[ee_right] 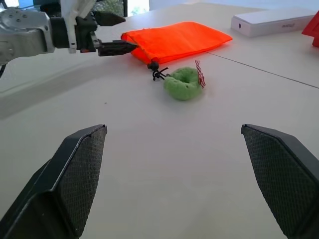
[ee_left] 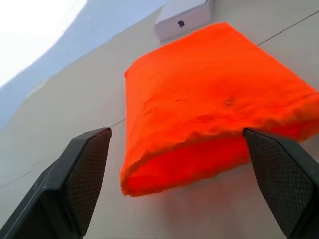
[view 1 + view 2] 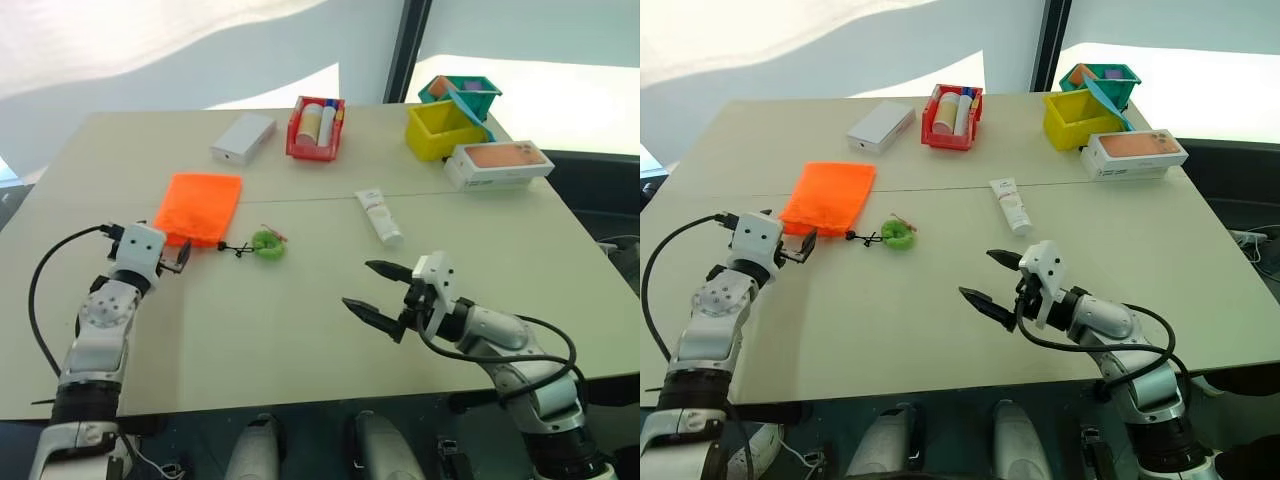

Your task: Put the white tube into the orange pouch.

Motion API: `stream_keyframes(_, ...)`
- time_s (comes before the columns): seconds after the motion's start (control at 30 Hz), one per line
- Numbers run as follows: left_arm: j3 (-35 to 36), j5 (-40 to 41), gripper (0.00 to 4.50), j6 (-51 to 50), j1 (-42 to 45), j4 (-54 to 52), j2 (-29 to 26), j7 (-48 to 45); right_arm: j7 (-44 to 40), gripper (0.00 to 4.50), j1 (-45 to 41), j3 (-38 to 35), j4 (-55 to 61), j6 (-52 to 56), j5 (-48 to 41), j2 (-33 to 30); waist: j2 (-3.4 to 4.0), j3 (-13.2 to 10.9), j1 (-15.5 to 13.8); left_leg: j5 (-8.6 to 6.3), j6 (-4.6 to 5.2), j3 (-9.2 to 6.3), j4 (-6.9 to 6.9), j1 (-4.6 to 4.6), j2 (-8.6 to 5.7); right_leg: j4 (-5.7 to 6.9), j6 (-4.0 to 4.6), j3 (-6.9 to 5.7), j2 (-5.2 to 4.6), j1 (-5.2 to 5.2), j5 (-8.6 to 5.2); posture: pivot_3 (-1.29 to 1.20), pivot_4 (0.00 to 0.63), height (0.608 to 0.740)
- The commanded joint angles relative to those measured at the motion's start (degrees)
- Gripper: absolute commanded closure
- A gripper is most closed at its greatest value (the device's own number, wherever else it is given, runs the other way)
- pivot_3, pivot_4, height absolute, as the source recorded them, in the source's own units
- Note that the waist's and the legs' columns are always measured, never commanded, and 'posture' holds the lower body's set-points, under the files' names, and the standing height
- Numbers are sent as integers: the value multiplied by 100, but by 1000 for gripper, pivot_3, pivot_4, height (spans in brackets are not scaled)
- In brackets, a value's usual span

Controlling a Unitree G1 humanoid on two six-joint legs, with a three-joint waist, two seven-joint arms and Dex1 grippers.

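Both tools gape empty: left tool (image 3: 178,259) at the pouch (image 3: 199,207), tube (image 3: 380,217) untouched beyond right tool (image 3: 377,292).

The two head views are looking forward and down over the table (image 3: 330,300), sharing almost the whole scene. The left wrist view is facing the orange pouch (image 2: 209,99) from very near. The right wrist view is looking low across the table toward the same pouch.
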State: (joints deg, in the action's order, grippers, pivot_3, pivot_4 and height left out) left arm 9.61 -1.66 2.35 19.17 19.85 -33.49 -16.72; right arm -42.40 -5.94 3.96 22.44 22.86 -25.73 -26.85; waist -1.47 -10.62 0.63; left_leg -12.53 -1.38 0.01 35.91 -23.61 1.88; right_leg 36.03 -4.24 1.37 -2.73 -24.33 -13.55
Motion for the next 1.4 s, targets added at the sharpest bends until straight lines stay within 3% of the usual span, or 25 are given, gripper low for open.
stream_keyframes(0.03, -65, -197, 0, 508, 323, 530, -221, -13, 62, 23, -10, -29, 232, -57, 3, 18, 0, 0, 3, 0, 0, 0, 0, 0, 1, 0, 0, 0, 1, 0, 0, 0, 150, 740)
stream_keyframes(0.27, -205, -284, 0, 1223, 719, 1504, -530, -303, 127, 23, 105, -110, 287, -85, 36, -34, 0, 0, 4, 0, 0, -1, 2, 1, 1, 6, -1, -2, 3, 0, 1, 0, 150, 740)
stream_keyframes(0.57, -45, 107, 0, 1535, 443, 1533, -783, -1095, 176, 23, 182, -126, 279, -126, 61, -42, 0, 0, 12, 0, 0, 0, 1, 1, 3, 6, -1, -1, 1, 0, 1, 0, 150, 740)
stream_keyframes(0.8, -152, -152, 0, 1645, 667, 1986, -859, -760, 194, 23, 199, -118, 243, -169, 92, -25, -1, 1, -10, 0, 0, 0, 4, 2, 3, 9, -1, -2, 1, 1, 1, 0, 150, 740)
stream_keyframes(1.17, -465, -685, 0, 1859, 1751, 3453, -614, 118, 270, 23, 139, -115, 230, -189, 131, -2, -4, 2, -4, 0, 1, 0, 9, 1, 0, 11, -21, -5, 6, 3, 10, 0, 150, 740)
stream_keyframes(1.27, -534, -721, 871, 1937, 1882, 3678, -578, 149, 302, 0, 142, -133, 273, -167, 134, -5, -4, 2, 18, 1, 1, 1, 9, 1, 1, 11, -21, -5, 8, 3, 11, 0, 150, 740)
stream_keyframes(1.4, -590, -689, 2969, 2038, 1943, 3811, -579, 143, 318, 0, 166, -161, 316, -153, 120, -23, -4, 2, 7, 1, 1, 0, 8, 2, 2, 13, -22, -5, 10, 2, 11, 0, 150, 740)
